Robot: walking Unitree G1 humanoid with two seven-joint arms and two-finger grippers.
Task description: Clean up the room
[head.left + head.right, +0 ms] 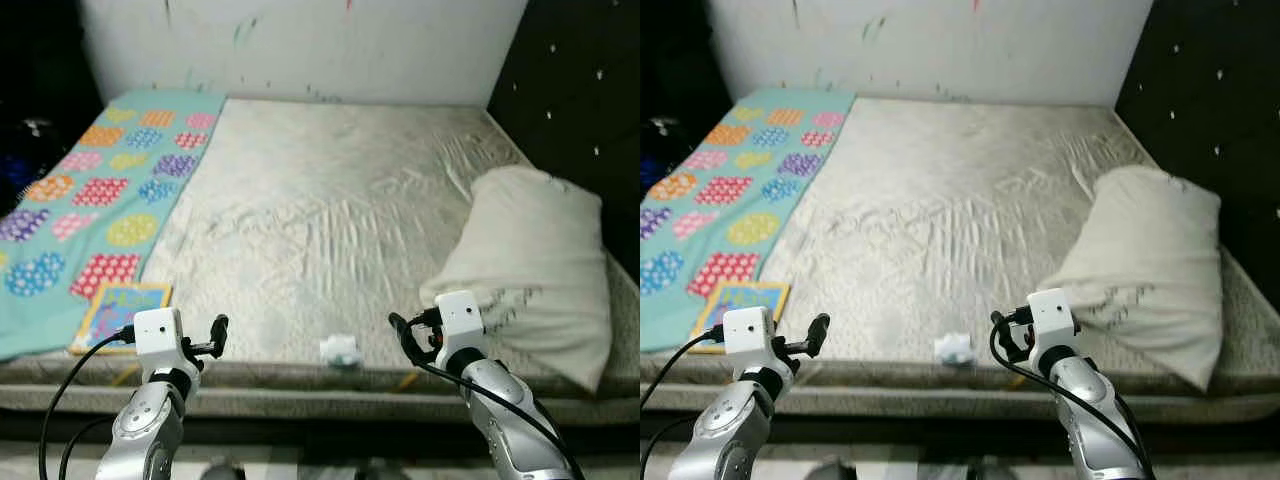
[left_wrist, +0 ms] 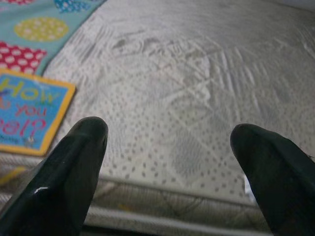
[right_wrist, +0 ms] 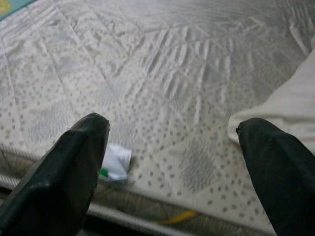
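Left tool and right tool held wide open, empty, at bed edge. Small white packet seen between them; book beside left tool.

Before you lies the bed: blanket along its left side, book at the blanket's near corner, pillow right, small packet on the near edge between them.

The book is cut off by the frame edge; small white packet too small to identify.
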